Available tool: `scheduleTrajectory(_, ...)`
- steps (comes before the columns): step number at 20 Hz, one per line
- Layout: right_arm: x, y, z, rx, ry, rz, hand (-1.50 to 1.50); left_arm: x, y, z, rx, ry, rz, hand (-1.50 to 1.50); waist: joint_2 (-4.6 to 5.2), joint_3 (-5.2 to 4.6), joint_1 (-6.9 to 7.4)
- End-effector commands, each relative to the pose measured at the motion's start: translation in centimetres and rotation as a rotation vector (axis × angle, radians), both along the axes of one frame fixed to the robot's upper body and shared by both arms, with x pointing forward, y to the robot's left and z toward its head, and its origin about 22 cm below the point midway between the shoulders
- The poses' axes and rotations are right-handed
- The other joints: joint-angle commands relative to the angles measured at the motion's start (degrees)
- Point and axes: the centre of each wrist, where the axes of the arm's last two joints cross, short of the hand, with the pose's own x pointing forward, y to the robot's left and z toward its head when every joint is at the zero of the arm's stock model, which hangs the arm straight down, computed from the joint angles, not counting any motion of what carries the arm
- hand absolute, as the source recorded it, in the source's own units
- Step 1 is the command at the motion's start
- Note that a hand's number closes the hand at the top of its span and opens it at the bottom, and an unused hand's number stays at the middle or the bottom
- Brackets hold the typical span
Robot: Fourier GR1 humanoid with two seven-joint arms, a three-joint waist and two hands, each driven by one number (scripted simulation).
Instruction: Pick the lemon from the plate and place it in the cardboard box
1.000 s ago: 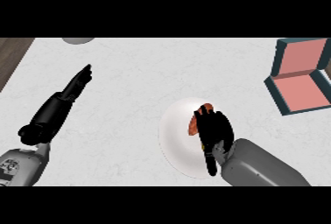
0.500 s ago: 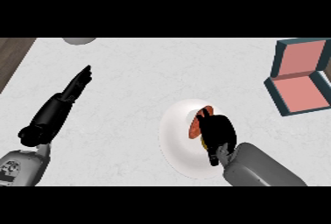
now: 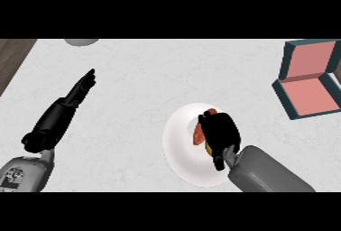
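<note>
Fingers of the right hand (image 3: 218, 131) curl downward over the middle of a white plate (image 3: 181, 144), closing around the lemon (image 3: 208, 146), of which only a sliver of yellow shows beneath the palm; an orange-red patch (image 3: 198, 134) of something on the plate shows at the hand's left edge and another near its fingertips, and what it is cannot be told. Lemon and hand sit together on the plate, with the grey right forearm (image 3: 266, 173) entering from the lower edge. Pale marbled counter (image 3: 146, 76) fills most of the view, with a strip of dark wood (image 3: 12, 58) along its upper left border. At the far right edge stands the box (image 3: 307, 81), its teal walls enclosing a pink interior, lid open, well apart from the plate. Bare counter lies between plate and box. A grey round object (image 3: 81, 42) is cut off by the upper edge. On the left, the left hand (image 3: 81, 88) rests with fingers straight and pressed together, pointing away toward the far side, touching nothing, well apart from the plate.
</note>
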Motion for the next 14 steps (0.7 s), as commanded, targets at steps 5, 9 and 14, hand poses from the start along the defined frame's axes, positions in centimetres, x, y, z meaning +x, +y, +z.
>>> scheduleTrajectory(5, -7.8, 1.6, 2.4, 0.346, 0.097, 0.841, 1.5, 0.3, -0.2, 0.1, -0.009, 0.01, -0.006, 0.0, -0.02, 0.79, 0.24)
scheduleTrajectory(9, -9.5, -1.1, 5.6, 0.512, -0.011, 1.096, 1.5, 0.2, 0.4, 0.0, -0.006, 0.013, 0.032, 0.0, -0.14, 0.8, -2.25)
scheduleTrajectory(14, -9.6, -6.3, 9.5, 0.558, -0.209, 1.254, 1.5, -0.5, 2.1, 0.0, -0.005, 0.008, 0.05, 0.0, 0.05, 0.71, -3.07)
